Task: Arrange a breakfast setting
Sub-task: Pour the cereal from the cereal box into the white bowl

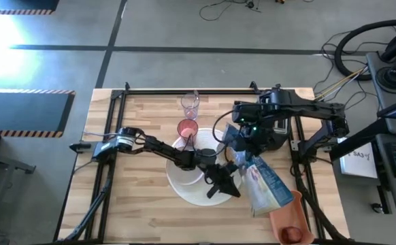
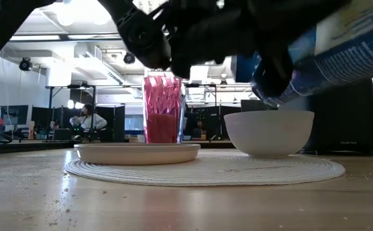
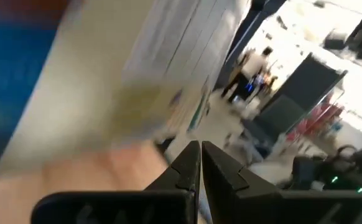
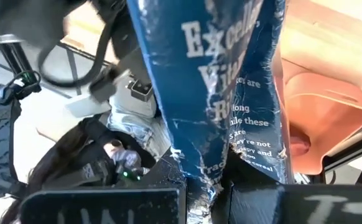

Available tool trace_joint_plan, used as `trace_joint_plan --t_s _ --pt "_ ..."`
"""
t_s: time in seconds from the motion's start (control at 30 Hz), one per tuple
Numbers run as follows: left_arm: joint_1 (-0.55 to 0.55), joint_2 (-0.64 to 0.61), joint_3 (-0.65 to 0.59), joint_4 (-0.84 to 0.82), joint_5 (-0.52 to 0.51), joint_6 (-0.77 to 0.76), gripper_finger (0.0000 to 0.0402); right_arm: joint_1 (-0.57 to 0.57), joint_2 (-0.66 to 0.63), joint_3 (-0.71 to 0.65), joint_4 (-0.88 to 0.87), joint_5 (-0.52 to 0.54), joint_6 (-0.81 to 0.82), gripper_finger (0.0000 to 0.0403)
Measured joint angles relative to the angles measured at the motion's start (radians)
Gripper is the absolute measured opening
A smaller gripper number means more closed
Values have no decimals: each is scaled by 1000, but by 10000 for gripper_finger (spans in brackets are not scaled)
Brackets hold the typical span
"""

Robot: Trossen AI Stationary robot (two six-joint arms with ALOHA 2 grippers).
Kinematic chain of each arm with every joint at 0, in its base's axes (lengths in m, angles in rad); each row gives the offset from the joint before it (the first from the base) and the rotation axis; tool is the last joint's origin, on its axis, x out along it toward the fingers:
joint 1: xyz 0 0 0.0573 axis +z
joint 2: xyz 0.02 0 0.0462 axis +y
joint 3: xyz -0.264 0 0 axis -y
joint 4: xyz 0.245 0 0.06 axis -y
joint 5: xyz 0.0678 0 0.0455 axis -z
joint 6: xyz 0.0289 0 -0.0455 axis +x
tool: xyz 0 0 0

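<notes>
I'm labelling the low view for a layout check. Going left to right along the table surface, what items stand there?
Pale plate → pink tumbler, standing behind the plate → white bowl. The plate and the bowl rest on a round woven placemat.

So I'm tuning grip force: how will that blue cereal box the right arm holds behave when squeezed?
The blue cereal box looks worn, with crumpled, frayed edges where the right gripper clamps it, so it probably dents and flexes rather than staying stiff. Tilted over the small white bowl, its contents may shift, making it swing.
</notes>
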Motion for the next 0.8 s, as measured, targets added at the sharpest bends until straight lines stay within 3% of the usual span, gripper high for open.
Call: trace_joint_plan --t_s 0.13,0.27,0.4,0.8 --pt "0 4 -78 -53 -37 45 0 6 -25 2 3 13 -8 14" --pt "0 4 -148 -46 -197 66 0 6 -45 2 3 48 -15 13" --pt "2 4 -169 4 -271 57 0 6 -60 2 1 63 -24 13" --pt "-2 3 -143 53 -297 38 0 6 -66 84 -5 79 -49 13"
